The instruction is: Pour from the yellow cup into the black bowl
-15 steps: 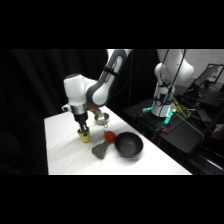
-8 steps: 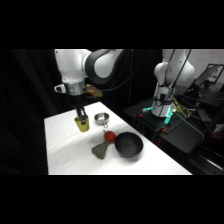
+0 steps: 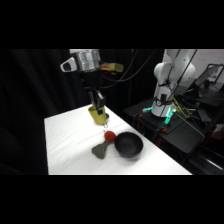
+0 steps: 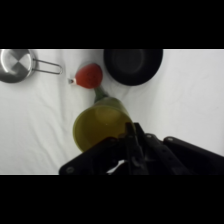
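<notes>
The yellow cup (image 3: 98, 115) hangs upright above the white table (image 3: 70, 140), with my gripper (image 3: 99, 106) shut on its rim from above. In the wrist view the yellow cup (image 4: 98, 128) shows its open mouth just ahead of the gripper (image 4: 131, 136). The black bowl (image 3: 129, 145) sits on the table to the right of the cup and lower. The wrist view has the black bowl (image 4: 133, 65) at the top, beyond the cup.
A red round object (image 3: 109, 135) and a green object (image 3: 100, 150) lie between cup and bowl. A small metal cup with a wire handle (image 4: 16, 65) stands at the wrist view's upper left. The base of my white arm (image 3: 167, 82) stands on a dark bench at right.
The arm has risen and lifted the yellow cup off the table. The cup has shifted to the right, closer to the black bowl.
</notes>
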